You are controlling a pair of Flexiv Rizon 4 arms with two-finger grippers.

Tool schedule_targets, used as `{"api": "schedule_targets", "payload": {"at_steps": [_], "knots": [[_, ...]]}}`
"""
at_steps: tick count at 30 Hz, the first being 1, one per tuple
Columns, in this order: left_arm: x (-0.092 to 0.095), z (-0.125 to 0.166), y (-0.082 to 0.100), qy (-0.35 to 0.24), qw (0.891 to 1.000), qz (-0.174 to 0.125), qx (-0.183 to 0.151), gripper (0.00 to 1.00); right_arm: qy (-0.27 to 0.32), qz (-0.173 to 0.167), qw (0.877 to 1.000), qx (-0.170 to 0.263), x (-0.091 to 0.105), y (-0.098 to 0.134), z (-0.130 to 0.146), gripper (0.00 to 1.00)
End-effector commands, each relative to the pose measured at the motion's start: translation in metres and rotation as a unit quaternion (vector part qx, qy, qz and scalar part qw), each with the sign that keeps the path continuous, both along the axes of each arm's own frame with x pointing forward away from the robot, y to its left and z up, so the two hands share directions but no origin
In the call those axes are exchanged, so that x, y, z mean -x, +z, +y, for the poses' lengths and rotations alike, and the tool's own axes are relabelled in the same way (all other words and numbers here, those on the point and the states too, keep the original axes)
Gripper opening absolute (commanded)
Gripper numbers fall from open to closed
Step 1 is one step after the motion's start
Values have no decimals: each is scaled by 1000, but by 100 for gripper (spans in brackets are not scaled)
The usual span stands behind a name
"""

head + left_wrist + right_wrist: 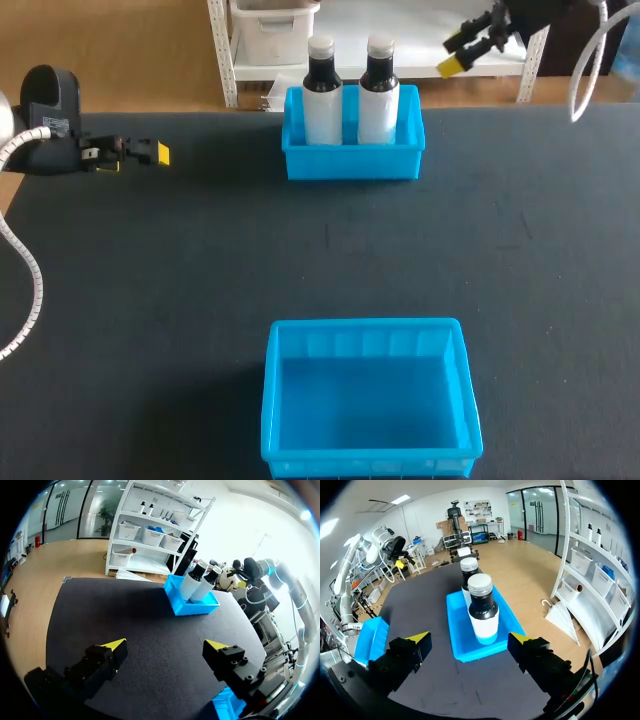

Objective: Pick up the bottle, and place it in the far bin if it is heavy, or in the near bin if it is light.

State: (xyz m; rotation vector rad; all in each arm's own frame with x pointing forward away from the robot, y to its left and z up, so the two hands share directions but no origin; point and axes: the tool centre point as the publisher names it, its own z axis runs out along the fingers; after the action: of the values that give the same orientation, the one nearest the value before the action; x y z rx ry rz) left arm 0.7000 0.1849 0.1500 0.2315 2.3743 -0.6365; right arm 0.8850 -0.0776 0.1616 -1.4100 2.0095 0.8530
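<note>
Two white bottles with dark necks and silver caps stand upright in the far blue bin (350, 162): the left bottle (322, 95) and the right bottle (378, 92). My right gripper (452, 55) hangs open in the air behind and to the right of that bin, with nothing between its fingers. In the right wrist view the open gripper (469, 640) looks down at the nearer bottle (481, 611), the other bottle (469, 571) behind it. My left gripper (142, 153) is open over the table's far left; its own view shows the gripper (165, 647) holding nothing, with the bottles (199, 581) far ahead.
The near blue bin (272, 400) stands with nothing in it at the table's front middle; its corner shows under my left fingers (227, 706) and its side beside my right gripper (370, 639). Dark mat (330, 240) lies between the two bins.
</note>
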Motion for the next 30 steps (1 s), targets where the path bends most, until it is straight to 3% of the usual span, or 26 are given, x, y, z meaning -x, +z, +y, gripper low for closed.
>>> {"api": "schedule_targets", "payload": {"at_steps": [1, 14, 23, 30], "knots": [[0, 0, 0, 0, 1000, 0, 0, 100, -9, -3, 1000, -4, 12, 2, -11, 100], [0, 0, 0, 0, 1000, 0, 0, 100, -35, -40, 996, 76, 64, 4, -7, 100], [0, 0, 0, 0, 1000, 0, 0, 100, -39, -40, 995, 77, 84, 1, 0, 100], [0, 0, 0, 0, 1000, 0, 0, 100, -51, -15, 995, 80, 89, 0, 2, 100]]}}
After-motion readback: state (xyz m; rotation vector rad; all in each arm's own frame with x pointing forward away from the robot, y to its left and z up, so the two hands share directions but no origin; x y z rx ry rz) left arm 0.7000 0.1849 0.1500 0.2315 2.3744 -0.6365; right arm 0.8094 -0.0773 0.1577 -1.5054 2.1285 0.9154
